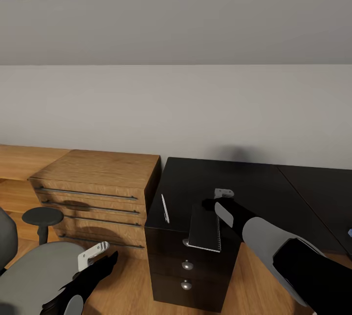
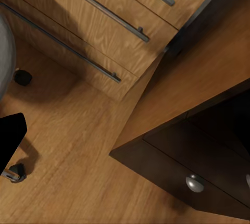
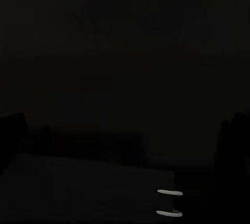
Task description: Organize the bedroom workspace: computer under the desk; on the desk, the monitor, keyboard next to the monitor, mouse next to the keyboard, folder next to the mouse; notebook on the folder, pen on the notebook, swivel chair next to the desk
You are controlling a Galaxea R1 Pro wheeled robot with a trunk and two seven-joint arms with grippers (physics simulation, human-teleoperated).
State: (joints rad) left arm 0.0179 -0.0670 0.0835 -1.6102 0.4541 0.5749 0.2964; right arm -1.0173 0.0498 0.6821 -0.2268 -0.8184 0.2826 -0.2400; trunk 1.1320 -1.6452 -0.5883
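Head view shows the right claw (image 1: 219, 202) low over the glossy black desk (image 1: 274, 183), at the end above the black three-drawer unit (image 1: 188, 268). Just beside the claw, on its near side, the thin dark grey notebook (image 1: 204, 228) with white page edges lies flat, its near edge reaching the desk's front lip. Whether the fingers are apart, together or pinching its far edge, I cannot tell; the right wrist view is almost wholly dark, with two pale slivers in it. The arm's low, close reach suggests it is working the notebook's edge to lift it. The slim silvery-white pen (image 1: 165, 208) lies on the desk well to the claw's left, near the edge facing the light wooden dresser (image 1: 98, 193).

The left claw (image 1: 98, 251) hangs idle below desk height, between the dresser and the grey upholstered swivel chair (image 1: 34, 271), probably parked clear of the work. Its state I cannot tell; its wrist view looks down on plank floor, dresser drawers and the drawer unit.
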